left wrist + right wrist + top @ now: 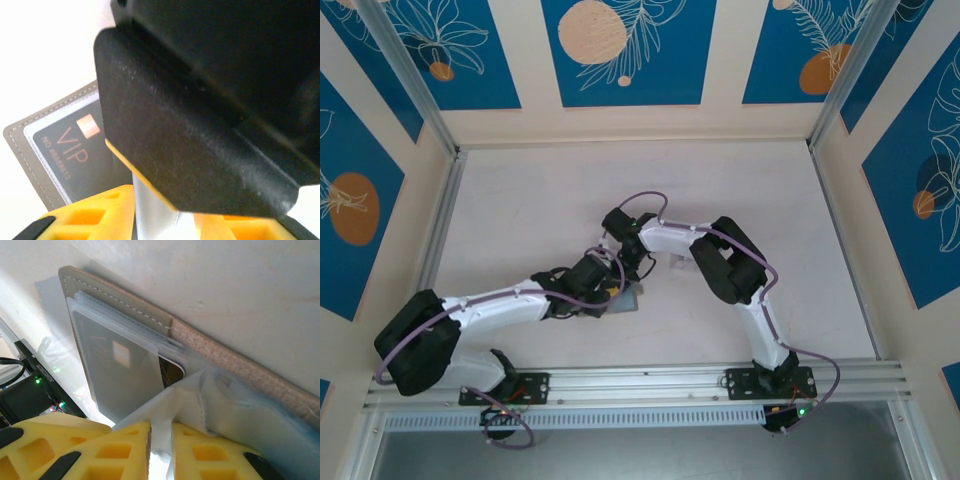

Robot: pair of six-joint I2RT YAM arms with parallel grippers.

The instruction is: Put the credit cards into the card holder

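Grey card holder (25, 145) is seen flat on table (540, 200) at centre, under both wrists; approx half is blocked by a blurred black part (210, 100) in left wrist view. Black VIP card (65, 145) lies under clear plastic on it, lower end hidden. Right gripper (160, 440): pads nearly together, flap of clear sleeve (225, 405) pinched btwn them. Left gripper (160, 220): pads apart, grey strip btwn, grip can't be told
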